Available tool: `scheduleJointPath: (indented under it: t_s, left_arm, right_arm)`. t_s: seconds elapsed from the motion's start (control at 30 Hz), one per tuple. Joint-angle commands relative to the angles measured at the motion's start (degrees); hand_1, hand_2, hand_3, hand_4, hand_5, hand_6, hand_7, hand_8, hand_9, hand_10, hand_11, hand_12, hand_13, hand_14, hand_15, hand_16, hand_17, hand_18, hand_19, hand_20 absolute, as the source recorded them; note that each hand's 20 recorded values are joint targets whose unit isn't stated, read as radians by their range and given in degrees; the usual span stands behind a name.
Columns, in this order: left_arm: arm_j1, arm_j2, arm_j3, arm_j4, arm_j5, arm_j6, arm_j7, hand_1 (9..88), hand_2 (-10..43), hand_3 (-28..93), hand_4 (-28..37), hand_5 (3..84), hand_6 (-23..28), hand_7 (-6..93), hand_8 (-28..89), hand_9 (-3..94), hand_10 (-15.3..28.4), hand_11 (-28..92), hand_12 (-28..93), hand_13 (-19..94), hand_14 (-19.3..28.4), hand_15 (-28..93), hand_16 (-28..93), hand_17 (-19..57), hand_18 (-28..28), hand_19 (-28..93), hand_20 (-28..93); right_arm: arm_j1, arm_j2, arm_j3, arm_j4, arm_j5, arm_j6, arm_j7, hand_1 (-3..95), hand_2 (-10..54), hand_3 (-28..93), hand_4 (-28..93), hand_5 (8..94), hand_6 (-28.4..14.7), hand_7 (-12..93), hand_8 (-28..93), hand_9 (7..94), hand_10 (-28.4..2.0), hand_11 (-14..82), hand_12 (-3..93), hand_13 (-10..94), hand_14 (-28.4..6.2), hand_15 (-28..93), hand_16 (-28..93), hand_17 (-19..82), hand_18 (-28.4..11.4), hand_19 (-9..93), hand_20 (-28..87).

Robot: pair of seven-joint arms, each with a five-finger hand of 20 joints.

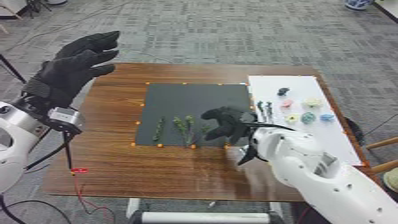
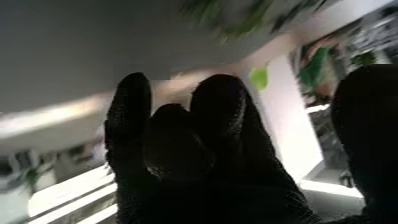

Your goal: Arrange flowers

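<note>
Under both hands stands the brown table (image 1: 120,172). Toward its right edge lies the white sheet (image 1: 266,84), reaching from near the far right corner toward the near one, and just beside it, on the left, the black mat (image 1: 195,100). Raised near the table's far left corner, the left hand (image 1: 62,72) is released, fingers loosely extended. Over the mat's near right corner, the right hand (image 1: 233,122) is released too; the right wrist view shows its fingers (image 2: 218,105) partly curled, with the thumb apart.

Near the mat's near edge lie the green stems (image 1: 184,129): one dark stem (image 1: 159,129) toward the left corner, the others between it and the right hand. Along the sheet's left edge, just beyond that hand, are the dark sprigs (image 1: 269,110). Farther right on the sheet lie the flower heads (image 1: 308,118), pink, cream, yellow, teal, blue and one dark. Small orange marks (image 1: 161,145) dot the mat's border.
</note>
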Motion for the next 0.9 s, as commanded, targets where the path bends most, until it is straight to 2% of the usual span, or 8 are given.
scheduleJointPath:
  t_s: [0.03,0.17,0.3,0.4,0.43,0.5,0.53,0.9]
  left_arm:
    - [1.2,-1.89,0.08,0.13,0.01,0.14,-0.72,25.3,-8.9,63,-28.3,19.2,1.4,19.6,-9,11.6,7.8,20,19,3,10.5,37,-6,-12.6,19.0,32,11]
    - [4.0,-3.59,-1.54,-0.44,1.01,0.63,-0.9,25.1,-9.1,63,-28.3,19.2,1.4,19.7,-9,11.6,7.8,20,19,3,10.5,37,-6,-12.6,19.0,32,11]
    - [4.4,-3.62,-1.78,-0.14,0.67,1.07,-1.12,25.1,-9.0,63,-28.3,19.2,1.4,19.8,-9,11.6,7.7,20,19,3,10.5,37,-6,-12.6,19.0,32,11]
    - [5.3,-4.1,-2.52,-0.31,0.76,1.29,-0.74,25.2,-9.0,63,-28.3,19.2,1.3,19.9,-9,11.6,7.7,20,19,3,10.5,37,-6,-12.6,19.0,32,11]
    - [5.6,-4.31,-2.7,-0.38,0.86,1.35,-0.61,25.2,-9.0,63,-28.3,19.2,1.3,20.0,-9,11.6,7.7,20,19,3,10.6,37,-6,-12.6,19.0,32,11]
    - [6.0,-4.63,-2.75,-0.36,0.64,1.59,-0.82,25.0,-9.0,63,-28.3,19.2,1.3,19.8,-9,11.6,7.7,20,19,3,10.5,37,-6,-12.6,19.0,32,11]
    - [6.2,-4.77,-2.75,-0.36,0.62,1.65,-0.91,25.1,-8.9,63,-28.3,19.2,1.3,19.8,-9,11.6,7.7,20,19,3,10.5,37,-6,-12.6,19.0,32,11]
    - [4.5,-4.9,-0.12,0.57,0.66,1.34,-1.68,25.1,-8.7,63,-28.3,19.0,1.3,19.9,-9,11.4,7.6,20,19,3,10.6,37,-6,-12.6,19.0,32,11]
  right_arm:
    - [-13.0,6.5,11.9,-1.2,-1.5,25.0,12.5,20.4,-3.8,87,-26,48.3,-3.2,19,-11,64.3,-12.9,55.3,35.8,63,-11.4,79,37,27,-20.4,75,42]
    - [-17.1,7.5,14.5,0.6,-5.1,39.7,26.3,19.9,-8.7,83,-28,48.6,-3.5,25,-12,55.9,-13.1,44.0,30.3,53,-11.7,71,30,25,-20.7,73,42]
    - [-22.7,9.1,20.0,1.4,-8.9,39.9,31.4,28.6,-9.5,73,-28,47.3,-4.4,30,-13,49.5,-13.7,46.3,31.8,48,-12.6,73,29,24,-19.7,73,42]
    - [-23.5,9.6,20.3,0.7,-6.7,40.4,31.2,50.1,-9.5,33,-28,47.1,-5.3,32,-13,47.4,-14.5,50.7,34.4,47,-12.9,75,30,24,-19.5,73,43]
    - [-22.0,9.6,18.6,1.1,-7.9,40.6,31.8,52.6,-9.5,16,-20,48.2,-5.1,33,-13,48.3,-15.0,52.5,35.4,48,-12.9,75,30,24,-19.6,74,44]
    - [-18.9,9.2,15.3,1.6,-8.8,40.2,32.3,51.3,-9.5,-4,-9,51.0,-4.6,36,-13,51.0,-15.1,55.0,38.0,51,-12.8,76,32,26,-20.1,75,44]
    - [-17.0,8.8,13.7,1.8,-8.4,40.0,32.2,50.4,-9.5,-8,-7,52.2,-4.2,37,-13,52.5,-15.1,55.7,39.4,52,-12.6,76,33,26,-20.2,75,45]
    - [-3.8,10.3,2.2,3.6,-4.8,36.4,28.2,47.0,-9.5,5,-12,64.2,-2.7,44,-13,64.9,-13.1,59.3,48.1,62,-12.0,79,47,32,-22.2,86,53]
